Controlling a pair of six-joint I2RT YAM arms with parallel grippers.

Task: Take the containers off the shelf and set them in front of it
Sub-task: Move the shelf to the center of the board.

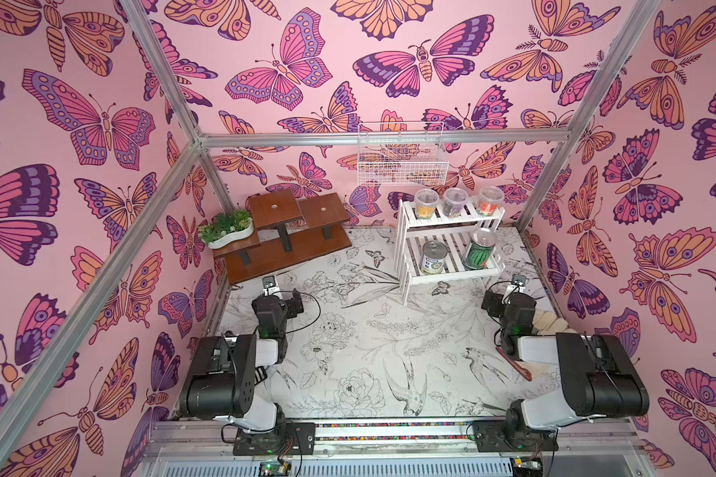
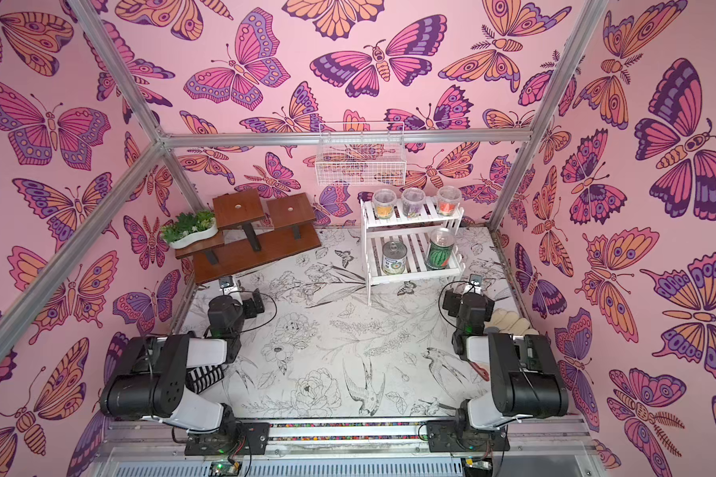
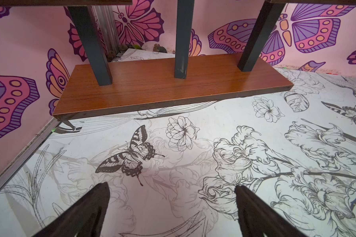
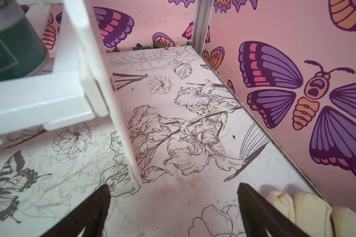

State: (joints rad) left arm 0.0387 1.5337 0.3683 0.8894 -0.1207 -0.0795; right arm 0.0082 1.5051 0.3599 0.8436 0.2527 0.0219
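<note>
Floral table [image 4: 265,164]: shelf [image 4: 70,96] leg just beside right hand [image 4: 173,185].

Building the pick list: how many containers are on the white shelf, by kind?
Clear lidded cups, top tier: 3 (yellow-orange cup, dark cup, red-orange cup)
Metal cans, lower tier: 1 (white-labelled can)
Clear plastic jars, lower tier: 1 (watermelon jar)
Total: 5, all on the shelf
</note>
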